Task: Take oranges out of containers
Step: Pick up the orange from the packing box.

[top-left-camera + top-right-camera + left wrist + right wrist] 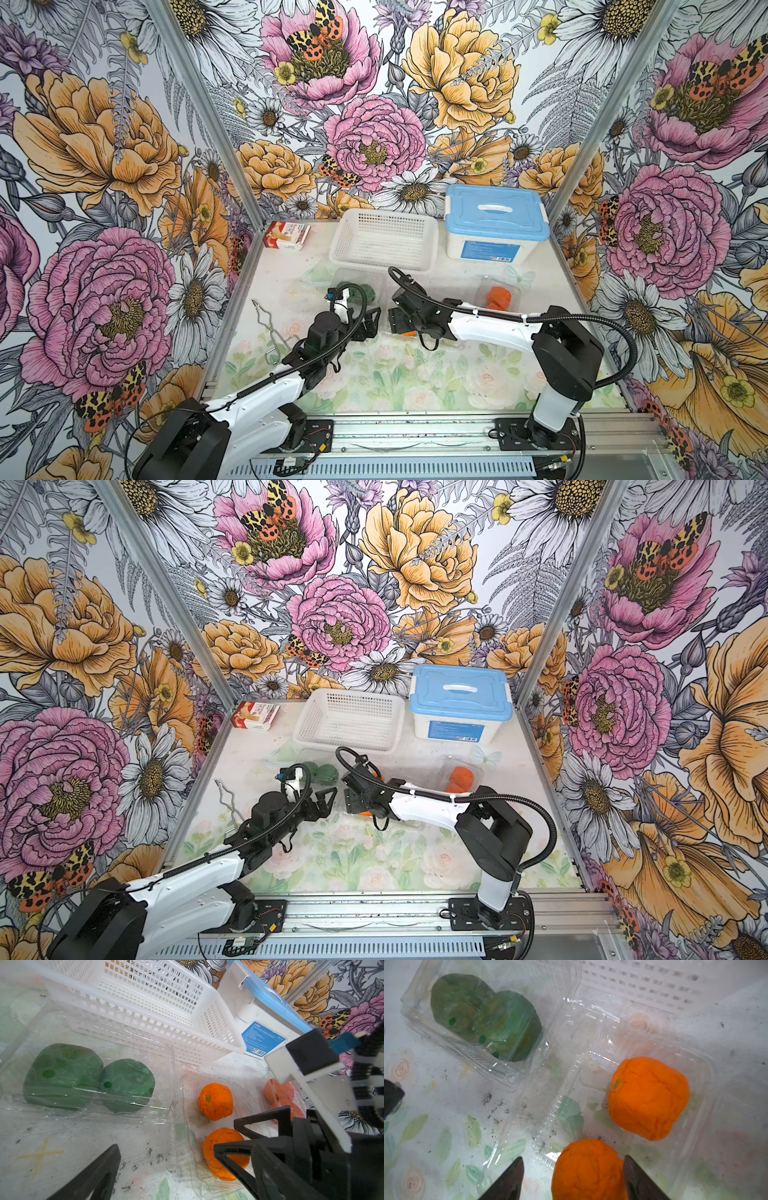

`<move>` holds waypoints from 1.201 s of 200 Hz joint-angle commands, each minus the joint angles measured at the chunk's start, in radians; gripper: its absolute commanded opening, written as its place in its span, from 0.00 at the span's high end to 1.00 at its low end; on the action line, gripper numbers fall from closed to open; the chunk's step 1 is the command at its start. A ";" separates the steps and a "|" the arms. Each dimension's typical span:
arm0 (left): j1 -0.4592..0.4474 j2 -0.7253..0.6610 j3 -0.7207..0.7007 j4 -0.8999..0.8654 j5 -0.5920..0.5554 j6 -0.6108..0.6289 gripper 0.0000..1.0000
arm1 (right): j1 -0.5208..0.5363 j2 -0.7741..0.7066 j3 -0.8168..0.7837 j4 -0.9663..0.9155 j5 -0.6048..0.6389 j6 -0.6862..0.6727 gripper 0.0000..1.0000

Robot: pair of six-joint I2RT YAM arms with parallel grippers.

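Three clear containers lie in a row on the table. The left container (87, 1111) (477, 1057) is shut over two dark green fruits (353, 291) (322, 773). In the middle container (699, 1064), whose lid is open, lie two bright oranges (216, 1101) (650, 1099). My right gripper (573, 1159) (397, 322) is open with its jaws on either side of the nearer orange (587, 1172) (222, 1147), one finger at its side, the other apart. My left gripper (187, 1159) (371, 322) hangs open and empty between the left and middle containers. The right container (498, 295) (461, 777) holds oranges.
Behind the containers stand a white perforated basket (384, 241) and a white tub with a blue lid (494, 224). A small red and white carton (286, 235) sits at the back left. A bent wire tool (270, 328) lies near the left wall.
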 commanded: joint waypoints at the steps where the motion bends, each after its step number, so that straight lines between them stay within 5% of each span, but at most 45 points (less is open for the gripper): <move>1: 0.011 0.011 0.013 0.031 0.017 -0.012 0.01 | 0.008 -0.023 -0.011 -0.011 0.008 -0.008 0.26; 131: 0.011 0.014 0.010 0.035 0.012 -0.010 0.01 | 0.044 0.071 0.069 -0.169 0.147 -0.029 0.32; 240: 0.016 0.020 0.010 0.034 0.013 -0.015 0.01 | 0.048 0.017 0.077 -0.154 0.190 -0.043 0.56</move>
